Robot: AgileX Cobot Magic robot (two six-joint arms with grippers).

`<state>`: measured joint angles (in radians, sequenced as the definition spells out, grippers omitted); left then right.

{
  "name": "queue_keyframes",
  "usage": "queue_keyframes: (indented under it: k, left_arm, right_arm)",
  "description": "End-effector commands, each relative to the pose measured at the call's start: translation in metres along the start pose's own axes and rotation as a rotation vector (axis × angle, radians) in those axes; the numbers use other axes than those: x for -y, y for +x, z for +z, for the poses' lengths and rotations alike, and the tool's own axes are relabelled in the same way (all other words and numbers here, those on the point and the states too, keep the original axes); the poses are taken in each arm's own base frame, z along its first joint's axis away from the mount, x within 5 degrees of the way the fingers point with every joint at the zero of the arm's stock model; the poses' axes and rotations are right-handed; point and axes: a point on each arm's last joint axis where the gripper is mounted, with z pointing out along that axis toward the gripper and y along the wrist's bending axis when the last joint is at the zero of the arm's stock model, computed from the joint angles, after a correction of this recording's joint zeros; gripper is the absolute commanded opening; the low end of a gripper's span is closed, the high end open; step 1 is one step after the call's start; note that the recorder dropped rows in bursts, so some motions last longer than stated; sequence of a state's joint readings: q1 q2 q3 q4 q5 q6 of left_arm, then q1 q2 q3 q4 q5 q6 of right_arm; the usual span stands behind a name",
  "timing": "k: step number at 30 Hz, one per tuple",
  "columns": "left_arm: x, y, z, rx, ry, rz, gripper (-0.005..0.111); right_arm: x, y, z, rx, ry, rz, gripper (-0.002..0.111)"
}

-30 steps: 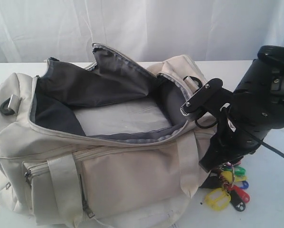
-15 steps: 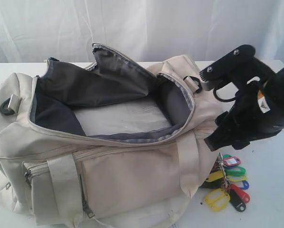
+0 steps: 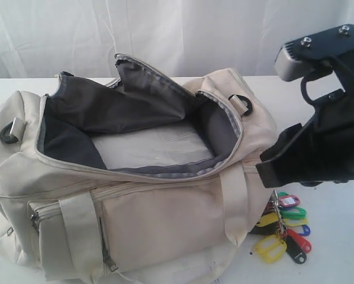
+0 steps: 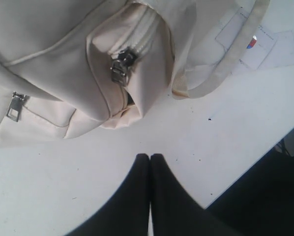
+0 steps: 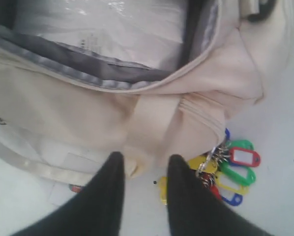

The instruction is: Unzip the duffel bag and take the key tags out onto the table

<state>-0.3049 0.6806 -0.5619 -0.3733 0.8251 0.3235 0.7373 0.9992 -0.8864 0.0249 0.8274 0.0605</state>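
While key tags (image 3: 283, 228) lie by bag (image 3: 153, 219), R gripper (image 5: 146, 160) gapes empty; L gripper (image 4: 150, 157) closed nr table (image 4: 235, 142) edge.

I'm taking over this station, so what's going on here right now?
The duffel bag lies unzipped on the table, its main opening gaping. The key tags are out on the table beside one end of the bag. The right gripper hangs above them, open and empty. The left gripper is shut, holding nothing, over the table beside the bag.
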Motion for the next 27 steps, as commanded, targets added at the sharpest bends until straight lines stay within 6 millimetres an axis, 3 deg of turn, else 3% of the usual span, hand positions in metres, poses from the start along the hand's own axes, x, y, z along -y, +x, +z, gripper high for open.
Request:
queue_keyframes:
  k: [1, 5, 10, 27]
  left_arm:
    - [0.001, -0.001, -0.002, 0.024, 0.004, -0.007, 0.0]
    - [0.001, -0.013, -0.011, 0.102, -0.024, -0.007, 0.0]
    - [0.0, -0.033, -0.028, 0.251, -0.08, 0.022, 0.0]
    - [-0.002, -0.04, -0.031, 0.324, -0.114, 0.022, 0.0]
  right_arm:
    - [-0.004, -0.001, -0.017, 0.108, -0.048, -0.104, 0.0]
    - [0.0, -0.01, -0.033, 0.291, 0.009, -0.155, 0.0]
    - [0.0, -0.021, -0.039, 0.428, 0.032, -0.174, 0.0]
    - [0.0, -0.021, -0.039, 0.429, 0.026, -0.168, 0.0]
